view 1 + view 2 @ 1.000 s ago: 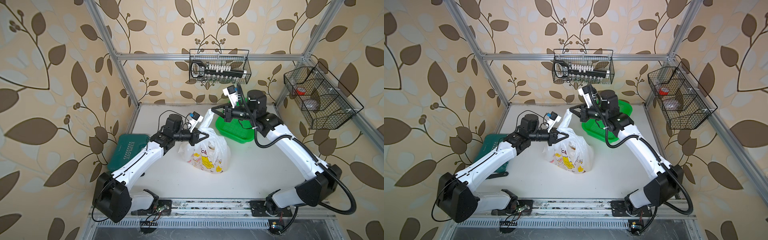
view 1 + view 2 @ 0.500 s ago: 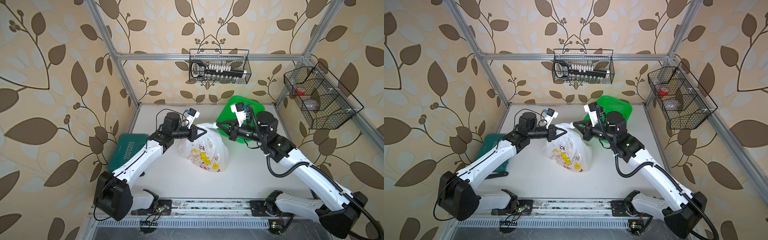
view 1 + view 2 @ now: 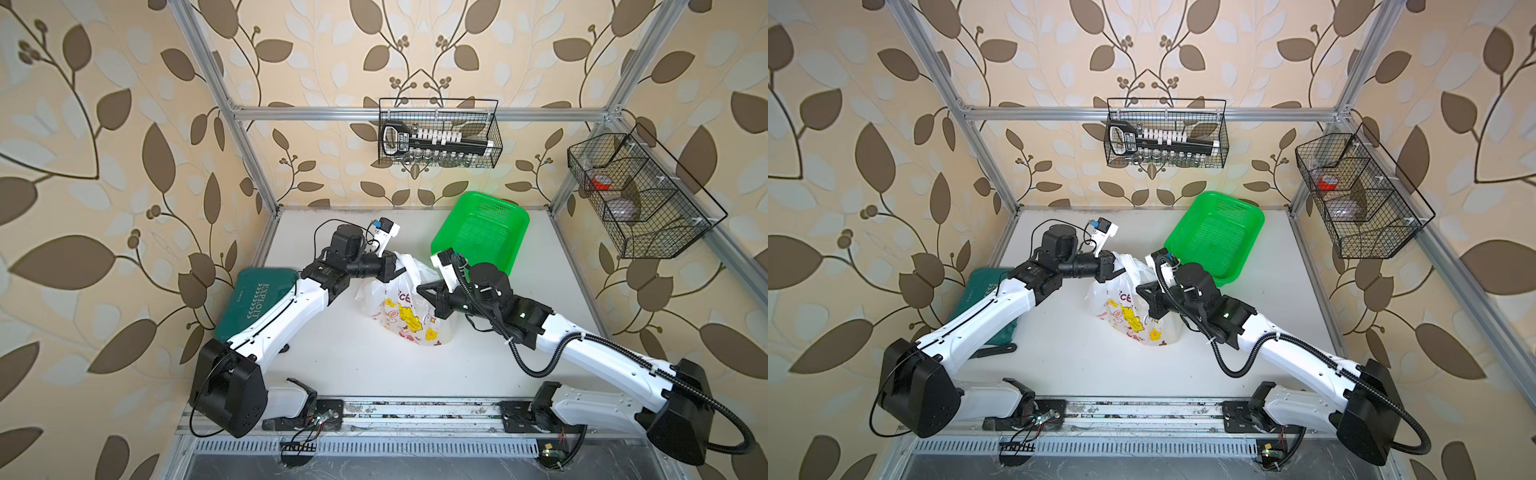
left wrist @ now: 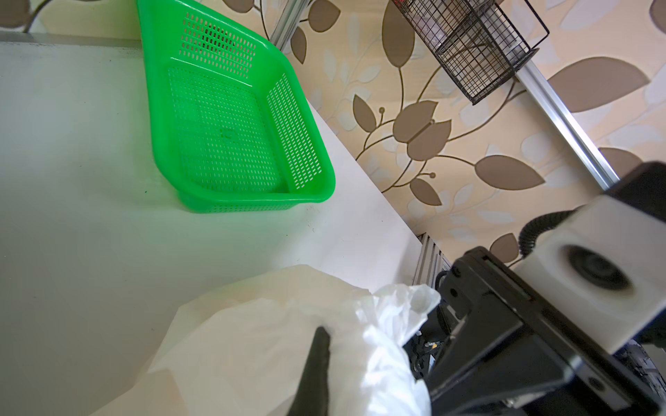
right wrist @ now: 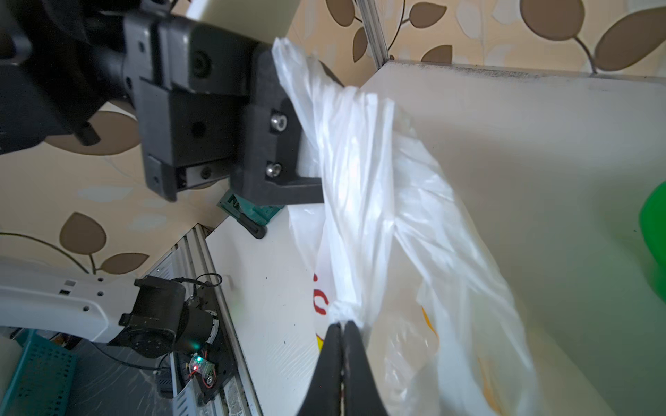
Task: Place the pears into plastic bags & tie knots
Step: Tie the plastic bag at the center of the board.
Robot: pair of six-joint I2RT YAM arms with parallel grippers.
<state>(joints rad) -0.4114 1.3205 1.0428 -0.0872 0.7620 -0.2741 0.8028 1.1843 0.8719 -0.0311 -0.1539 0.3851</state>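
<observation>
The plastic bag [image 3: 409, 309] [image 3: 1138, 318], white with a yellow-red cartoon print, stands bulging in the middle of the table. My left gripper [image 3: 398, 268] [image 3: 1120, 270] is shut on a bunched handle at the bag's top. My right gripper [image 5: 341, 326] [image 3: 419, 287] is shut on the end of a twisted white handle strand [image 5: 355, 187]. That strand runs taut from the left gripper [image 5: 284, 144] to the right. In the left wrist view one black finger [image 4: 317, 360] presses into the plastic [image 4: 252, 342]. The pears are hidden inside the bag. I cannot tell whether a knot is there.
An empty green perforated basket [image 3: 482, 232] [image 4: 230, 126] lies at the back right. A dark green case [image 3: 257, 303] sits by the left wall under my left arm. Wire baskets hang on the back wall [image 3: 438, 133] and the right wall [image 3: 640, 195].
My right arm swung down from over the green basket to the bag's near right side, drawing its handle strand along. The left gripper shifted slightly back with its handle.
</observation>
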